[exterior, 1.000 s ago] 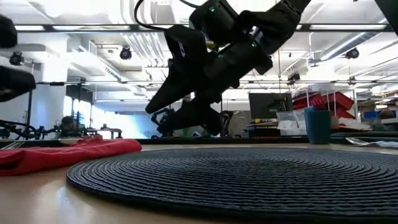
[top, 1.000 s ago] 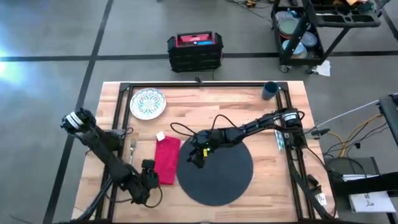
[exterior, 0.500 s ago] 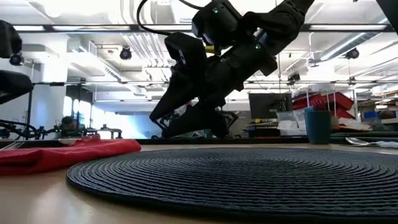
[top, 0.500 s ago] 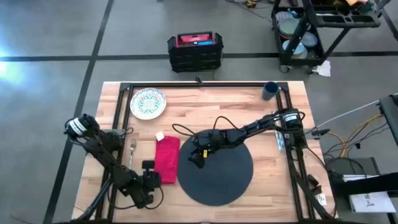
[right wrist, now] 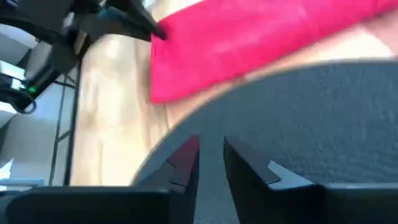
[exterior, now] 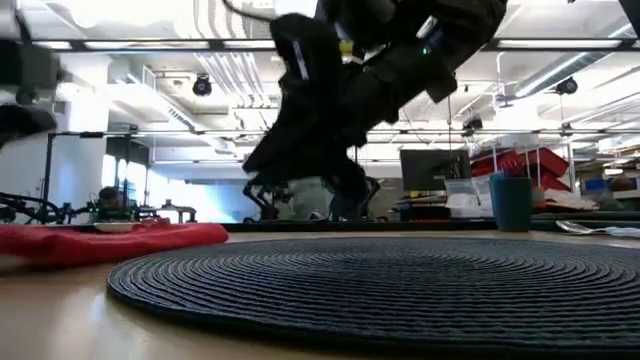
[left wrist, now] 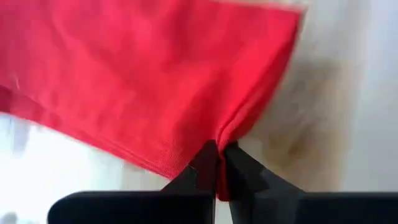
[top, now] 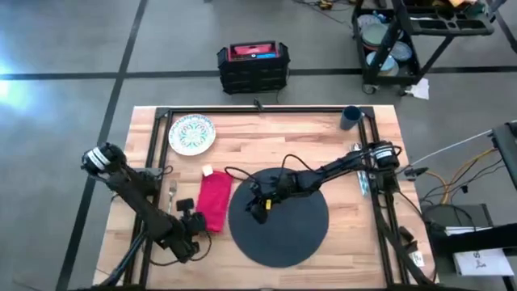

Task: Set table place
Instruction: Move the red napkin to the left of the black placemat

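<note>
Left gripper [top: 196,219] pinches red napkin's [top: 213,202] near corner; we see napkin's long axis running toward 12, mat [top: 279,217] at 3.

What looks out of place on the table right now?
The red cloth napkin lies slanted beside the round dark grey mat, one corner bunched up in the left gripper. The small patterned white plate sits far off at the table's corner.

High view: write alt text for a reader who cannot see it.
From above, the left gripper pinches the near corner of a red napkin lying left of a round dark mat on a wooden table. The right gripper reaches over the mat's left edge. A patterned plate and blue cup sit along the far side.
</note>
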Motion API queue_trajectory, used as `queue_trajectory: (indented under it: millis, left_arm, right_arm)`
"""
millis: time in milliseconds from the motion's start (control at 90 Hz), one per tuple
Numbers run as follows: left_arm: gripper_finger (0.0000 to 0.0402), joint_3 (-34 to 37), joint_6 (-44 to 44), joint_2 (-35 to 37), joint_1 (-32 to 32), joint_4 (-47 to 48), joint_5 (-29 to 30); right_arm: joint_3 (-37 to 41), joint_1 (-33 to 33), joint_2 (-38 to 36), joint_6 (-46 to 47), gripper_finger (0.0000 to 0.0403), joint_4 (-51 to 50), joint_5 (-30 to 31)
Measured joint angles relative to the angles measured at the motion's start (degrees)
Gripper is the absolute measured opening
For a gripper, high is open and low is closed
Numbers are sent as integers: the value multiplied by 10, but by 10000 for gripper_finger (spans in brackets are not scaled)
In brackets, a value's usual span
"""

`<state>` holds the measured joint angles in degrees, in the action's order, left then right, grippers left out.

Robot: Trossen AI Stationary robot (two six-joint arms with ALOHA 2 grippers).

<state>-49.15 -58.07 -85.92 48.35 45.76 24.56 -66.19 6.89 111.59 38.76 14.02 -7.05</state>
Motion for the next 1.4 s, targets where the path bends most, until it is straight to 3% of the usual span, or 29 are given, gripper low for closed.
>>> queue_trajectory:
  millis: [244,422,622,800,911,1067,1267,1400]
  left_arm:
    - [1,-36,-12,133,-16,104,62]
    - [0,-100,-20,166,-19,153,78]
    - [0,-249,-40,124,-18,212,53]
    - [0,-438,-37,36,-17,364,46]
    - [0,-508,-34,-14,-20,446,36]
    - [0,-475,3,-26,-46,441,19]
    - [0,-302,-1,15,-88,422,12]
    - [0,-176,1,79,-139,345,14]
  right_arm:
    - [4,-12,-55,-21,62,-38,12]
    - [6,-17,-92,-34,71,-74,26]
    - [9,-15,-136,-49,63,-104,39]
    - [9,-14,-173,-54,53,-130,43]
    - [10,-14,-188,-54,55,-148,50]
    - [10,-14,-196,-54,70,-168,58]
    - [16,-14,-196,-54,86,-171,58]
    - [18,-14,-196,-54,89,-171,70]
